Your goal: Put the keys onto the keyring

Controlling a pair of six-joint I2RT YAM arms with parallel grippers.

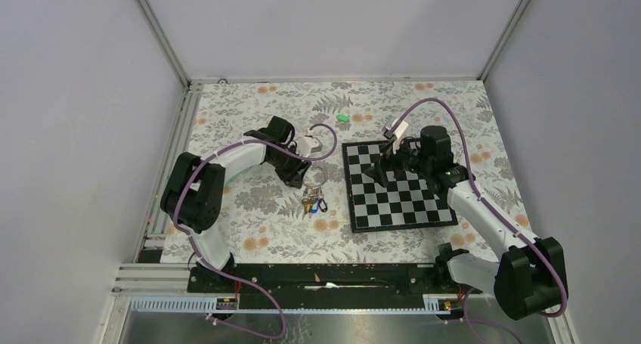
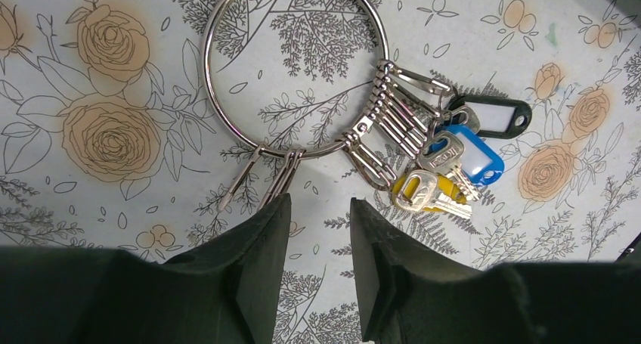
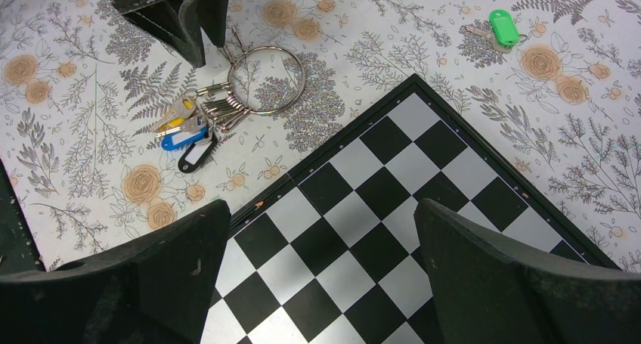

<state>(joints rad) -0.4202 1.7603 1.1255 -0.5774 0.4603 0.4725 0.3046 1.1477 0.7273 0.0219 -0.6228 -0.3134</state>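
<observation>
Left gripper [image 2: 319, 200], half spread and pinching nothing, hovers just short of the keyring [image 2: 227, 130] left of the board [image 3: 412, 140]; it should probably clamp the ring steady while the wide-spread right gripper [image 3: 321, 208] above the board fetches the green key [image 3: 503, 28] beyond its far-left corner.

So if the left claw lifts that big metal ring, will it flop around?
The keyring itself looks stiff, thin wire, so probably light. Its tagged keys hang on loose clips, so they'd likely swing and slide to the low side. Smooth metal may slip in the claw.
</observation>
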